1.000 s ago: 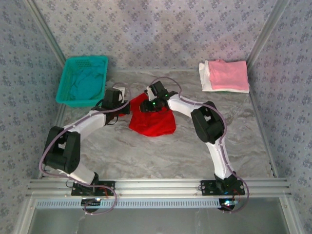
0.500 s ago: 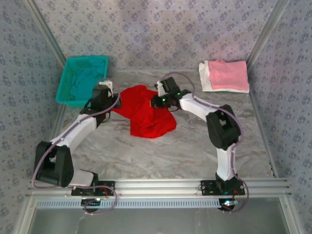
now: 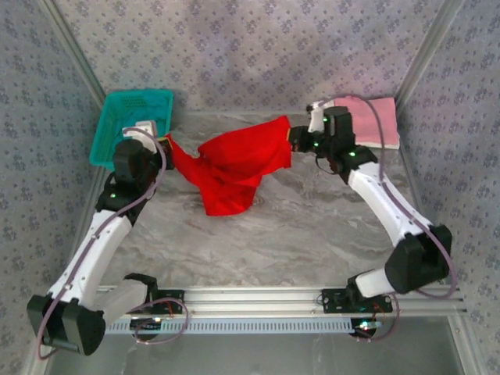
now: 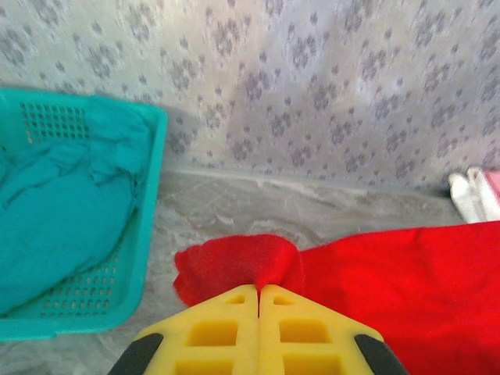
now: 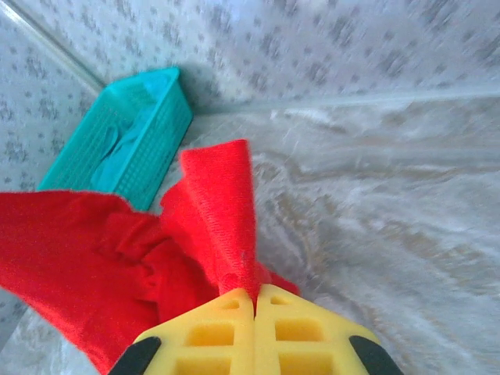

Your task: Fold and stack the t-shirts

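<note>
Over 1 second the arms have swung apart; the left gripper (image 3: 166, 145) and right gripper (image 3: 294, 137), each pressed together on a corner, now stretch the red t-shirt (image 3: 234, 160) between 10 and 2 o'clock, sagging toward the table (image 3: 312, 234); probably ready to be laid flat for folding.

The grey marbled table (image 3: 312, 234) bears a teal basket (image 3: 139, 94) far left, a pink-topped folded stack (image 3: 379, 117) far right.
</note>
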You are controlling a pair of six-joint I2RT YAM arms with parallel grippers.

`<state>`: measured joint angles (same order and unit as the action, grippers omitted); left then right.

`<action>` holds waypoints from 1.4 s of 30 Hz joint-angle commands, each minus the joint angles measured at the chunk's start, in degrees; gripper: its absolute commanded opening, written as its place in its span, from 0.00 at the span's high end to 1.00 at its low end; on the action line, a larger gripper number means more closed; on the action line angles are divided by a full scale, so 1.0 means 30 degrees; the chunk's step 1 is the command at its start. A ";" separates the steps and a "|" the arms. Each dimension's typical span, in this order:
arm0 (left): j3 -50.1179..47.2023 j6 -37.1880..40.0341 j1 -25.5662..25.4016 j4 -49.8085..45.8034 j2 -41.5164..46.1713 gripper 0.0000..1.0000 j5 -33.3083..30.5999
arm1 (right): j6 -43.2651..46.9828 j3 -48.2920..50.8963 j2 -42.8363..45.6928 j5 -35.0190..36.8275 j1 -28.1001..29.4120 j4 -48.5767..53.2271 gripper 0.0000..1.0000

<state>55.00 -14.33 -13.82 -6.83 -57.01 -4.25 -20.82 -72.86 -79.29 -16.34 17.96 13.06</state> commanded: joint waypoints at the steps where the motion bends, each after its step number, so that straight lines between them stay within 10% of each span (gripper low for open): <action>1: 0.2011 0.0998 0.0155 -0.0521 0.1498 1.00 -0.0375 | 0.0871 0.0129 0.2725 0.1239 -0.1035 0.0785 1.00; 18: 0.5794 0.2899 0.0148 -0.3851 0.5945 1.00 -0.0679 | 0.1190 -0.0110 1.0787 0.6420 -0.3286 0.4766 1.00; 26: 0.5999 0.3655 0.0151 -0.6060 0.5531 1.00 -0.4429 | 0.1581 0.0038 1.1182 1.0968 -0.4449 0.6707 1.00; 30: 0.4040 0.3564 0.0901 -0.5776 0.4268 1.00 -0.6783 | 0.0785 0.0714 0.9149 0.8813 -0.7501 0.7035 1.00; 34: 0.3058 0.0202 0.4039 -0.6423 0.1797 1.00 -0.4008 | -0.1293 0.2047 0.7594 0.5302 -1.0905 0.6641 1.00; 42: 0.1508 -0.1004 0.4572 -0.4480 -0.1386 1.00 -0.1555 | -0.1494 0.3100 0.5595 0.4077 -1.1345 0.5053 1.00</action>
<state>57.43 -15.14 -0.49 -24.38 -59.48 -12.62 -23.94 -63.44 -61.78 -1.76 -15.51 32.16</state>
